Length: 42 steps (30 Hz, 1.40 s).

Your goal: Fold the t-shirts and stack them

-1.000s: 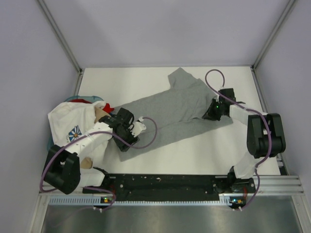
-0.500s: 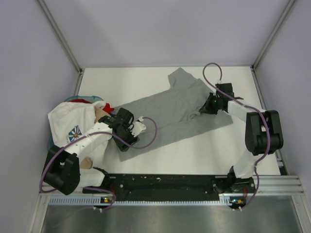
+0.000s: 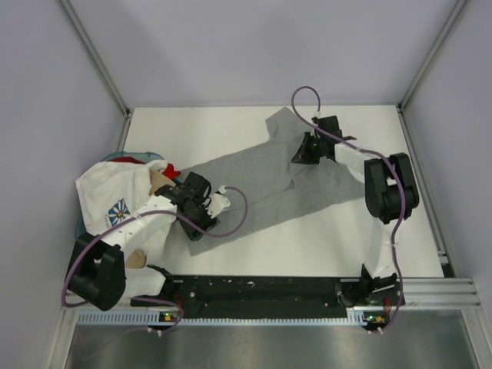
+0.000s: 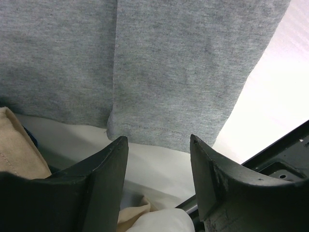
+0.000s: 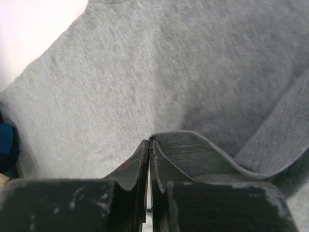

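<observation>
The heather-grey t-shirt (image 3: 269,177) lies spread across the middle of the table. My right gripper (image 3: 300,152) is over its far right part, shut on a hemmed edge of the grey shirt (image 5: 193,145), which is lifted and folded over the shirt's body. My left gripper (image 3: 197,221) is open and empty at the shirt's near left hem (image 4: 164,137). The white flower-print t-shirt (image 3: 115,201) tops a pile at the left, with red (image 3: 167,168), tan (image 3: 157,183) and blue (image 3: 115,158) cloth showing under it.
The pile sits at the table's left edge, partly under my left arm. Tan cloth (image 4: 19,150) and white cloth (image 4: 159,222) lie beneath my left jaws. The black base rail (image 3: 261,288) runs along the near edge. Walls enclose the left, back and right.
My right gripper has moved left and toward the back, drawing the grey shirt's right edge over the shirt's body. My left arm has stayed in place.
</observation>
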Motion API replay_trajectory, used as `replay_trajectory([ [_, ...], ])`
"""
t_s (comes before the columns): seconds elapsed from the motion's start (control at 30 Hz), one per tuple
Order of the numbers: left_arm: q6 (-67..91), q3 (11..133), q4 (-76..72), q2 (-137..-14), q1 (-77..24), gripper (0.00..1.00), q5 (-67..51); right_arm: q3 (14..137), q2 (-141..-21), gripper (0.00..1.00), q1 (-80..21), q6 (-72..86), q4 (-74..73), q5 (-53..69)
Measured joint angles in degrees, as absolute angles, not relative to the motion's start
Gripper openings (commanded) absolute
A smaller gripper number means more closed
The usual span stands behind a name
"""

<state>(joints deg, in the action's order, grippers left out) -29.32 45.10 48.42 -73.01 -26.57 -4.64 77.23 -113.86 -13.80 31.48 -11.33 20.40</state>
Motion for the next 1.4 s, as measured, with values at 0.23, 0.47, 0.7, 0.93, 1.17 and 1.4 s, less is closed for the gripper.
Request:
replay_trajectory([
  [0.23,-29.3,45.0,48.4,-73.0,-26.6,0.59,-4.4,82.5,-118.4,0.15,-16.6,30.2,-11.8,20.4],
  [0.47,-29.3,44.9,48.3,-73.0,-26.6,0.59,-4.4,83.0,-118.8,0.66,-17.1,26.5,-11.9,22.9],
  [0.7,-29.9,46.9,49.1,-73.3,-26.5,0.56,-5.9,82.8,-112.0,0.78,-17.4,18.4,-12.6,24.1],
  [0.93,-30.4,63.3,48.3,-81.5,-28.7,0.35,-12.0,68.9,-89.8,0.15,-9.3,19.0,-10.3,19.4],
  [1.17,-28.1,80.7,39.9,-98.8,-39.2,0.31,-12.6,48.5,-84.1,0.00,1.0,24.3,-12.0,9.0],
  [1.4,-22.5,94.8,32.4,-116.8,-43.0,0.31,-12.3,41.8,-84.0,0.00,6.7,28.9,-14.1,3.8],
])
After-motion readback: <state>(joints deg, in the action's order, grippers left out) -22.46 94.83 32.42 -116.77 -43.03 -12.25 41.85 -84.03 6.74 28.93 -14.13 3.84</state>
